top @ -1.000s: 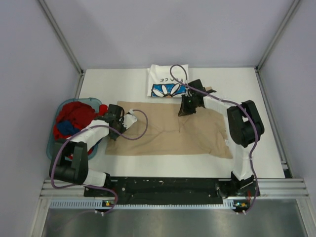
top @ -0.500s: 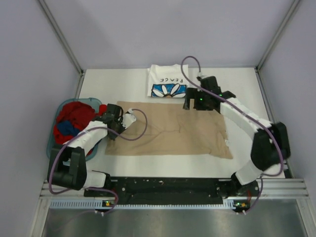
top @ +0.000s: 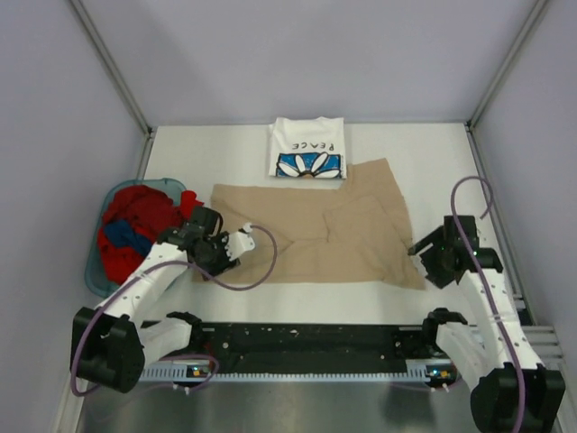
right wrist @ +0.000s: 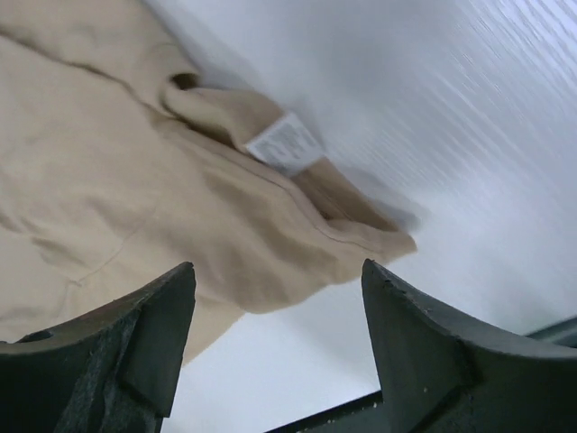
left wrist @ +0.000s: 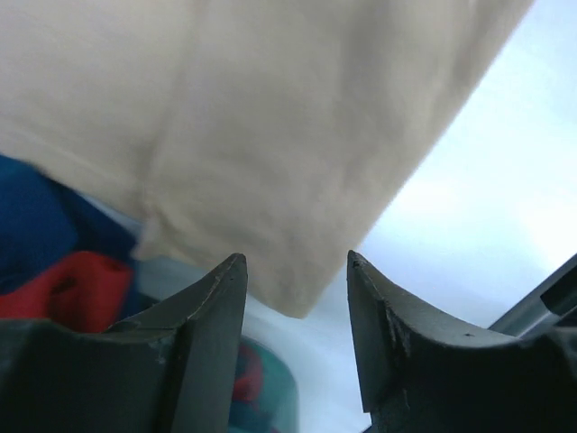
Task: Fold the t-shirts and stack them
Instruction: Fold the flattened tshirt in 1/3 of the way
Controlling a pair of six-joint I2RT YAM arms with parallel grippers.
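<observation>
Tan shirt [top: 311, 230] lengthwise left-right (rumpled)

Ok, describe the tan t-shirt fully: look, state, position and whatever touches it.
The tan t-shirt is plain beige soft cloth, spread mostly flat and wrinkled on the white table, its far right part folded over. A small white label shows at its right edge in the right wrist view. Its far edge meets the folded daisy-print shirt. Neither gripper holds it: the left gripper and the right gripper hover open at its edges.

White table [top: 216, 144] holds tan shirt [top: 306, 234], folded daisy shirt [top: 308, 149], basket [top: 97, 266].
</observation>
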